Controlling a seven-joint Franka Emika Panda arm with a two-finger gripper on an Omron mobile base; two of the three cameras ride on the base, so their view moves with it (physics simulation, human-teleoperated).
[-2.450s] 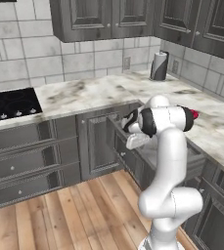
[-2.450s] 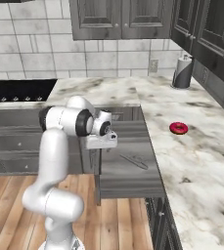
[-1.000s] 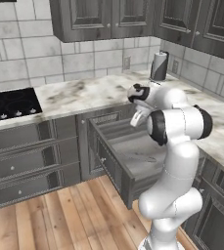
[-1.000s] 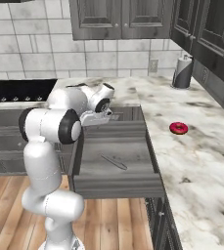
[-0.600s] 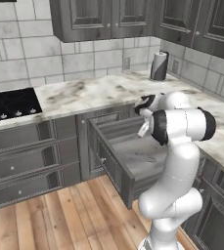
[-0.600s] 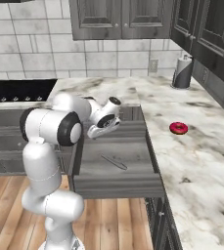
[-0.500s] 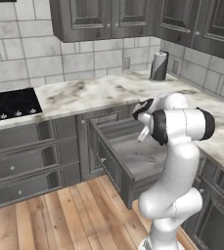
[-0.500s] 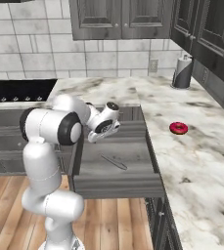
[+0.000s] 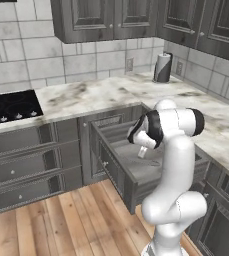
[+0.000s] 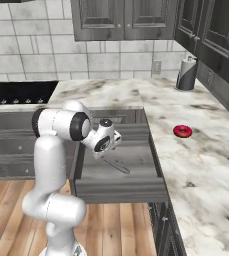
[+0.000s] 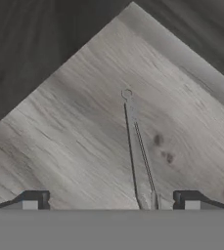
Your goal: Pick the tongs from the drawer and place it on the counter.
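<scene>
The wide dark grey drawer [image 9: 115,169] [image 10: 120,190] stands pulled out below the white marble counter [image 9: 93,95] [image 10: 206,155]. On its lighter grey floor [image 11: 69,146] lie the thin silver tongs [image 11: 133,146] [image 10: 117,166], joined ring end pointing away from the hand. My gripper [image 11: 111,201] [image 9: 141,151] [image 10: 102,154] hangs over the drawer, well above the tongs. It is open wide, with nothing held. The tongs' free ends show below, between the fingertips [image 11: 186,200], closer to the right one.
A red donut [image 10: 182,131] rests on the counter right of the drawer. A paper towel roll [image 9: 162,67] [image 10: 187,73] stands at the back by the wall. The black cooktop [image 9: 8,106] is at the far left. The drawer's walls are still below the hand.
The drawer went from partly to fully pulled out. The hand then let go of its front, rose over the counter edge and came over the drawer above the tongs.
</scene>
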